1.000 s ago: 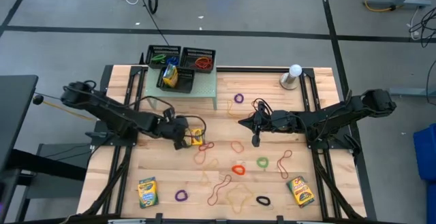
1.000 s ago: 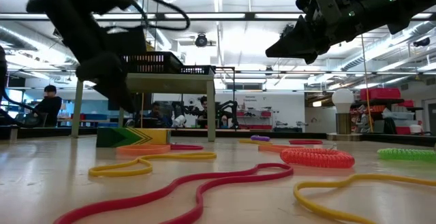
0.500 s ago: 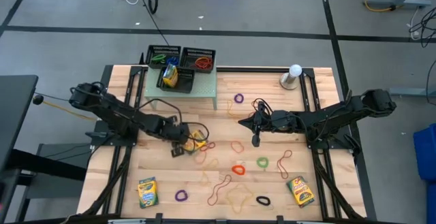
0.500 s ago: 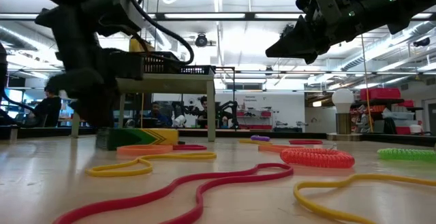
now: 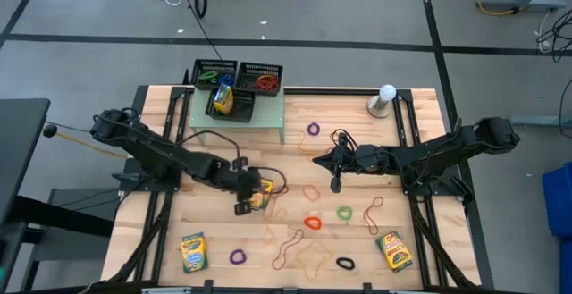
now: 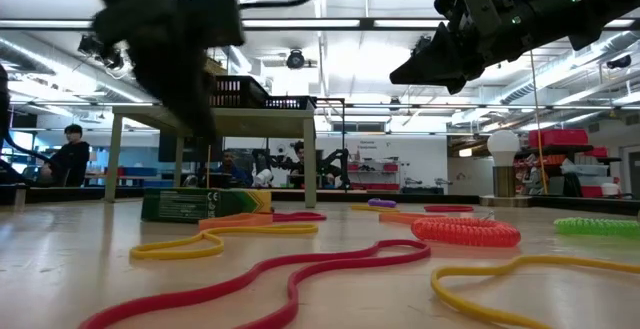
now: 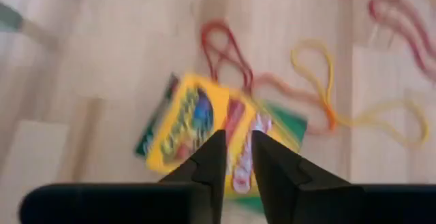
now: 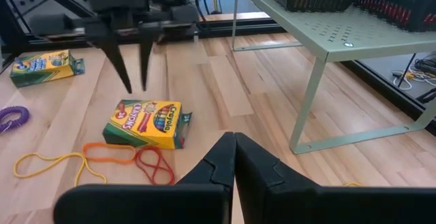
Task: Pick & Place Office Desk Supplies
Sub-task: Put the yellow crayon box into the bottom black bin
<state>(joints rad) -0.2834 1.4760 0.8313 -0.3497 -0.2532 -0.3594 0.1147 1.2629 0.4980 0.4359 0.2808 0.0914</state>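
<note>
The scene was brightly and evenly lit from above; in the low view, long ceiling light strips (image 6: 330, 24) glowed nearly white and washed out the upper room. Against that glare both arms read as dark silhouettes, and the left arm (image 6: 170, 39) was smeared by motion blur. The nearest red band (image 6: 290, 274) on the desk (image 6: 60, 269) looked soft, out of focus. The left wrist view was blurred throughout: the crayon box (image 7: 197, 125) showed streaked lettering. The right wrist view was sharper, with faint, soft shadows under the green shelf (image 8: 327, 40). From overhead, shadows on the pale wood were weak and short.
</note>
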